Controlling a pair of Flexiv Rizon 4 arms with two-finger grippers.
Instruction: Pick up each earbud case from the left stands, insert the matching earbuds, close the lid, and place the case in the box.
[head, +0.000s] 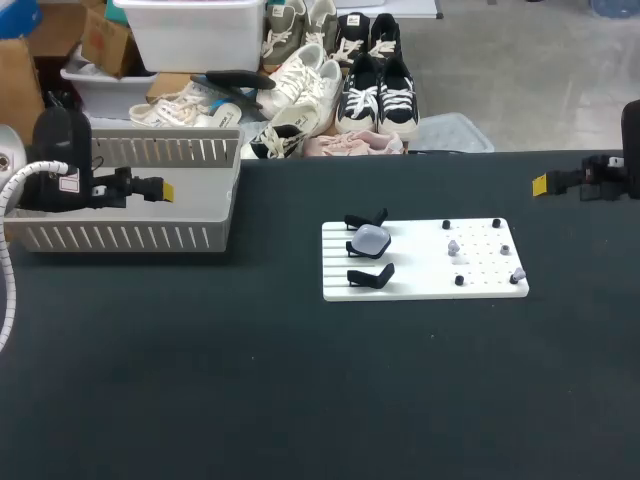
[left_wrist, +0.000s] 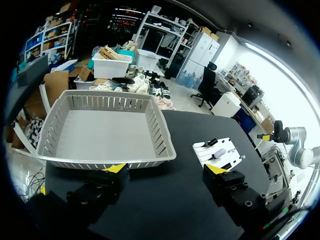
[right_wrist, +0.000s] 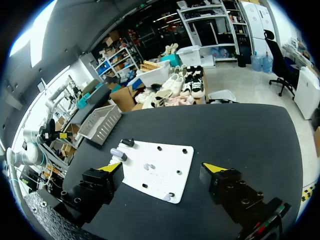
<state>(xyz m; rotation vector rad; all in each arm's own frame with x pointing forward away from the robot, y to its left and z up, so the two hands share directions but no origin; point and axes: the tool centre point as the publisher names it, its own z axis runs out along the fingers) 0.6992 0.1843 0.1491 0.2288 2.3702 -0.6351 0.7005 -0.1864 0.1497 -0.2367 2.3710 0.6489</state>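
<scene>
A pale earbud case (head: 371, 238) sits on the middle of three black stands (head: 368, 275) on the white board (head: 425, 285), with small earbuds (head: 453, 247) among the pegs to its right. A grey box (head: 130, 235) stands at the bench's (head: 300, 400) left. The left pincer (left_wrist: 165, 170) faces the box and the right pincer (right_wrist: 161, 167) faces the board — both spread wide apart.

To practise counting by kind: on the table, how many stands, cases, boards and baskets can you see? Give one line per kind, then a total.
Stands: 3
Case: 1
Board: 1
Basket: 1
Total: 6
</scene>
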